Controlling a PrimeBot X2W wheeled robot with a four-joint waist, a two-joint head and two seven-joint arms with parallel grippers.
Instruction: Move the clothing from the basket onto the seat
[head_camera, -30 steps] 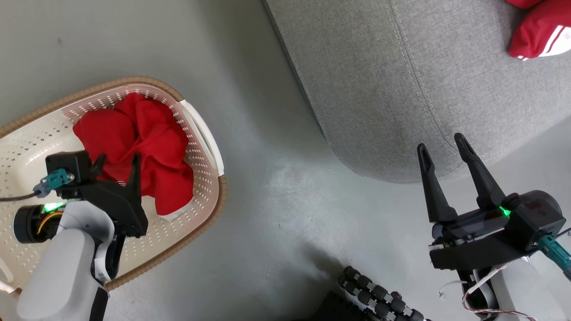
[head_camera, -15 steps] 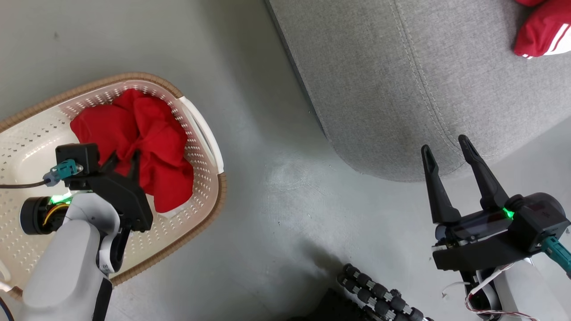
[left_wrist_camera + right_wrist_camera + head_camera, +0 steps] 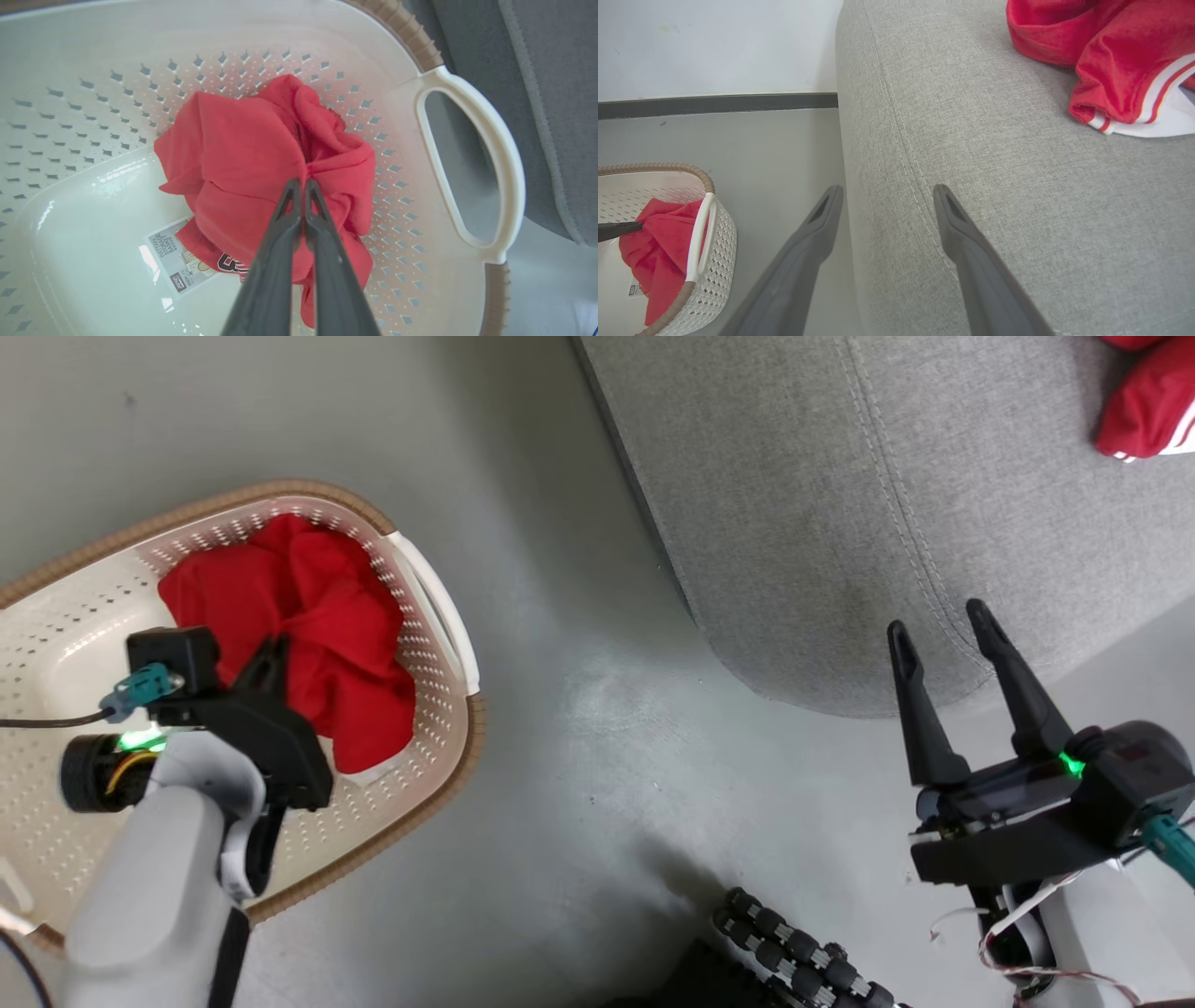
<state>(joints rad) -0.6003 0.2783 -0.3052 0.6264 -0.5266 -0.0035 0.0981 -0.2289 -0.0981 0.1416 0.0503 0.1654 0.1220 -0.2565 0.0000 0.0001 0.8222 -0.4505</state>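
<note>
Where left gripper [image 3: 299, 183] pinches, clothing [image 3: 240, 149] bunches.

- Grey floor [image 3: 579, 644] between the basket [image 3: 471, 737] and the seat [image 3: 794, 476] is a wide open lane.
- On the basket's seat side, the white handle [image 3: 451, 616] sticks up above the rim, so that's a bump.
- Left gripper [image 3: 299, 183], pinched on the red clothing [image 3: 243, 154], plus its arm hog the middle of the basket.
- Most of the seat is bare, and a second red garment [image 3: 1148, 406] sits at the far right.
- Right gripper [image 3: 938, 619], fingers spread, hangs at the seat's rounded front corner.
- Black roller wheel of the robot's base sits on the floor between the arms.
</note>
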